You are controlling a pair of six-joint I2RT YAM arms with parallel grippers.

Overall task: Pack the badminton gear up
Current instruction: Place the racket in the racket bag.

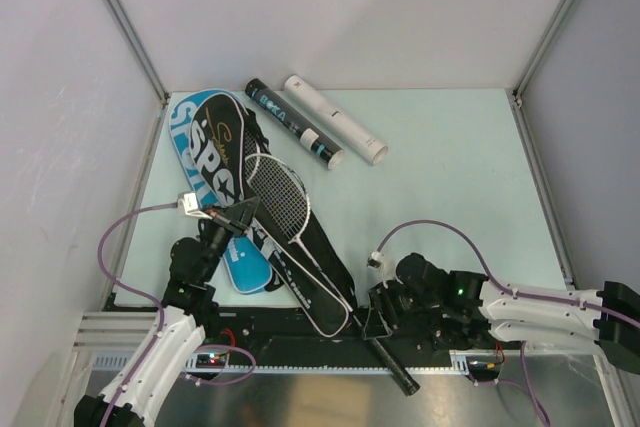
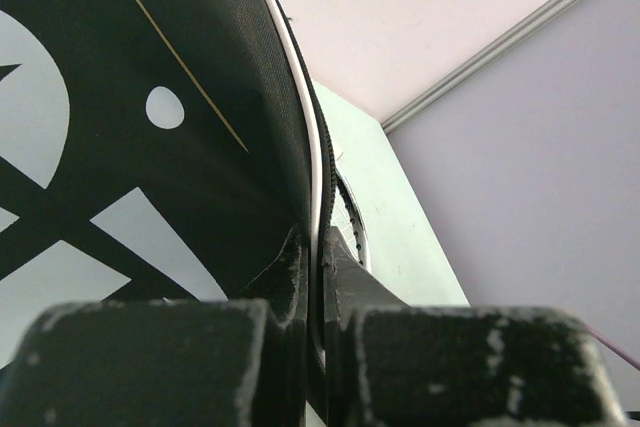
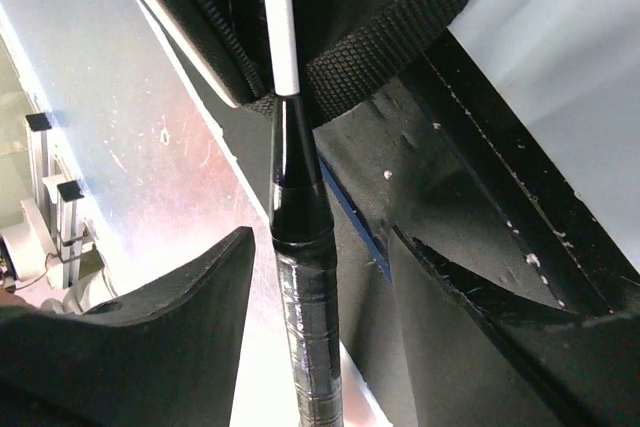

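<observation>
A black SPORT bag (image 1: 225,142) lies slantwise on the left of the table, on top of a blue bag (image 1: 245,269). A thin-framed racket (image 1: 275,192) rests on the black bag, and its black handle (image 1: 396,369) sticks out past the table's front edge. My left gripper (image 1: 243,212) is shut on the black bag's piped edge (image 2: 316,177), beside the racket head (image 2: 352,232). My right gripper (image 3: 320,282) stands open astride the handle (image 3: 305,317), with a gap on each side. A black tube (image 1: 290,122) and a white tube (image 1: 335,117) lie at the back.
A metal rail (image 1: 300,352) runs along the front edge under the racket handle. White walls with aluminium posts (image 1: 125,22) close in the table on the left, back and right. A black webbing strap (image 3: 400,37) of the bag loops just beyond my right fingers.
</observation>
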